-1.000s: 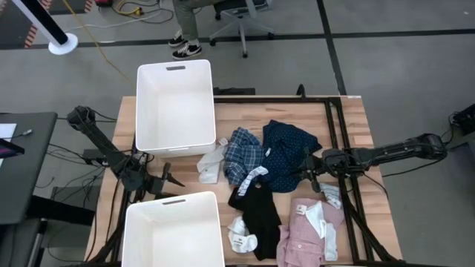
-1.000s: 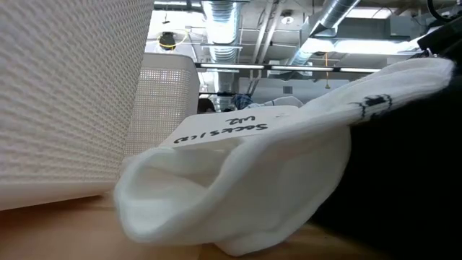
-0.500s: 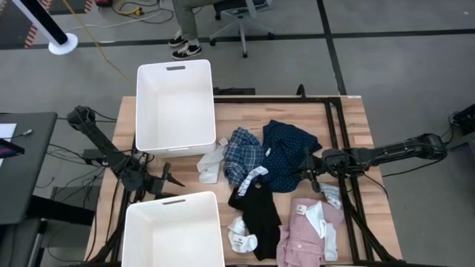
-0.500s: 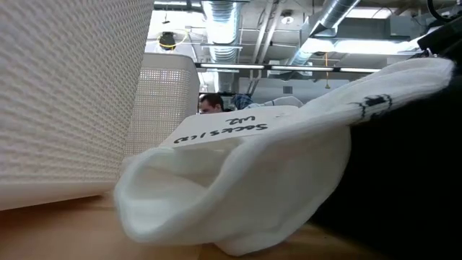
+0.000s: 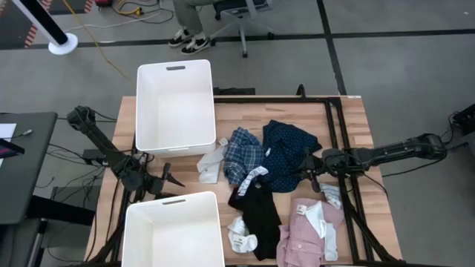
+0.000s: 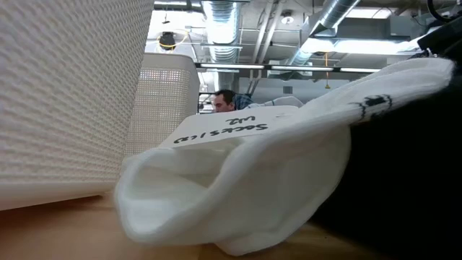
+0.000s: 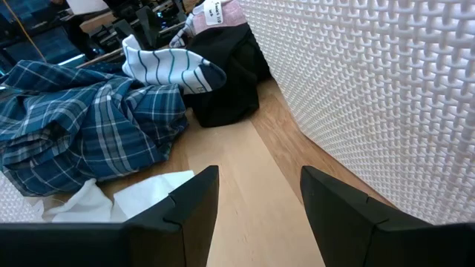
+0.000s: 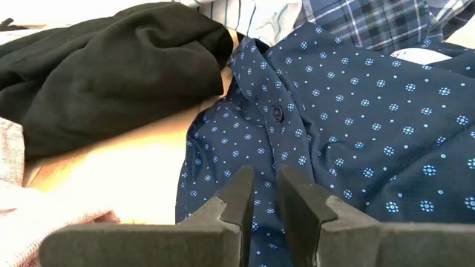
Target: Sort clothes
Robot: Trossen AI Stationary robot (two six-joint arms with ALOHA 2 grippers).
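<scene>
In the high view the clothes lie in a loose group at the centre and lower right of the wooden table [image 5: 349,119]. The blue plaid shirt [image 5: 243,152] is at the centre, with the navy dotted shirt [image 5: 288,154] touching it on the right. Below them lies the black top [image 5: 257,208], and the pink shirt [image 5: 308,233] is in the lower right. Small white socks [image 5: 241,236] rest at the lower left edge of the black top. Two white bins stand on the left side: one [image 5: 175,106] in the upper part, one [image 5: 172,231] at the bottom. The left gripper [image 5: 169,180] sits between the two bins, its fingers [image 7: 193,204] apart with only bare table between them; it holds nothing. The right gripper [image 5: 309,174] is at the right edge of the navy dotted shirt; its fingers [image 8: 236,199] leave only a narrow gap just above the cloth, and I cannot tell if they pinch it.
</scene>
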